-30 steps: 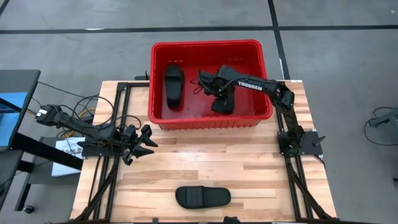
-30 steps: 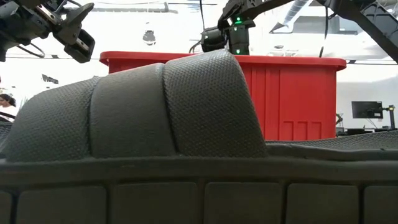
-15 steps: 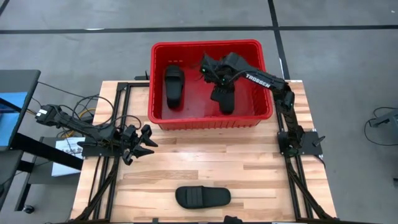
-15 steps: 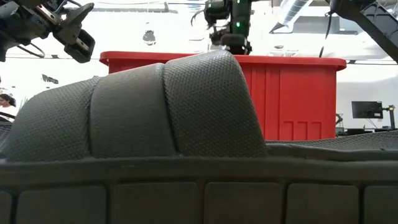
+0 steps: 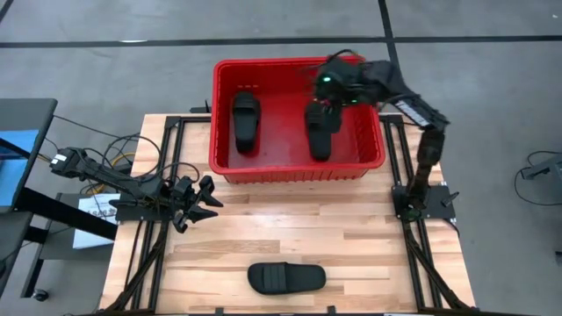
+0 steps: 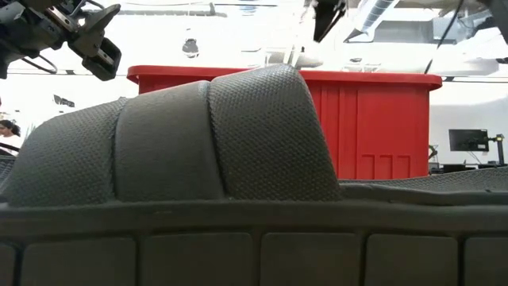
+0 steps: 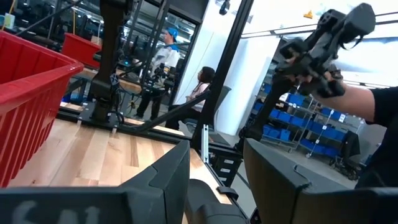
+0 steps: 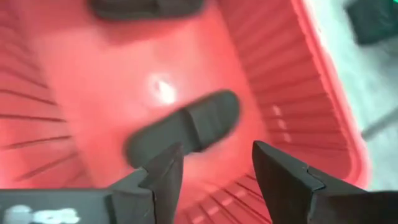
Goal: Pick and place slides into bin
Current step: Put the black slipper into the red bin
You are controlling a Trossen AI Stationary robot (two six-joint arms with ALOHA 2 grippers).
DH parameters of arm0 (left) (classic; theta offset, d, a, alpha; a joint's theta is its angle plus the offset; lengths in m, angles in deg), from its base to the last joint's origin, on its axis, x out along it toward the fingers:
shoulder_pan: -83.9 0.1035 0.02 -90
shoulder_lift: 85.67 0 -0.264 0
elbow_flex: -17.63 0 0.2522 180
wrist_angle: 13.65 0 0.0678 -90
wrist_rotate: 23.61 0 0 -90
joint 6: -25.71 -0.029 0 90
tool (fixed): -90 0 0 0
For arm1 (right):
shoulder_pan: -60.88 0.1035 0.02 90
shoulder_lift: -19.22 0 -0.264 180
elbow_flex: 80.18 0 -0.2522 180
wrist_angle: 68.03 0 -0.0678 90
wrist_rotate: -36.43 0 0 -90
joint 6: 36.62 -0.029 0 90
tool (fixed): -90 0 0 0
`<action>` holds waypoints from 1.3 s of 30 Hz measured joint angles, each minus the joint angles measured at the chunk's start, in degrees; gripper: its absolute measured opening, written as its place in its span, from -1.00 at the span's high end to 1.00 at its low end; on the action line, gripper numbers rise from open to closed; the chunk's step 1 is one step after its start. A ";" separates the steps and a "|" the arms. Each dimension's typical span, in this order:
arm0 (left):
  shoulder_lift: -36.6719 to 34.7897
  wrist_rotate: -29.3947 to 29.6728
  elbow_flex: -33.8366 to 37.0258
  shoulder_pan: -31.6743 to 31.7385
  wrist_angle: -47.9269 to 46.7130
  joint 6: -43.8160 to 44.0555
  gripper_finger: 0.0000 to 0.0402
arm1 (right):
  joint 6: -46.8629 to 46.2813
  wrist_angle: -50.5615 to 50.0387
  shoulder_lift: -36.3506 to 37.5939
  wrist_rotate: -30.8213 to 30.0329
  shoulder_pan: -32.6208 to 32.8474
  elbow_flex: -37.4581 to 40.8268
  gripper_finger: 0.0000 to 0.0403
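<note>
On the wooden table [image 5: 351, 237], the red bin [image 5: 224, 162] holds 2 slides [image 5: 245, 122]; 1 slide [image 5: 286, 277] lies outside; the right gripper [image 5: 327, 86] and left gripper [image 5: 200, 202] both gape empty.

No legible text, label, brand or number is appearing in any view. Pale markings on the left gripper [image 7: 214, 186] housing are showing too blurred to read.
</note>
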 joint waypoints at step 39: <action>-0.02 3.04 0.00 0.01 -0.96 -1.46 0.29 | -21.49 0.47 7.29 31.43 34.32 12.70 0.19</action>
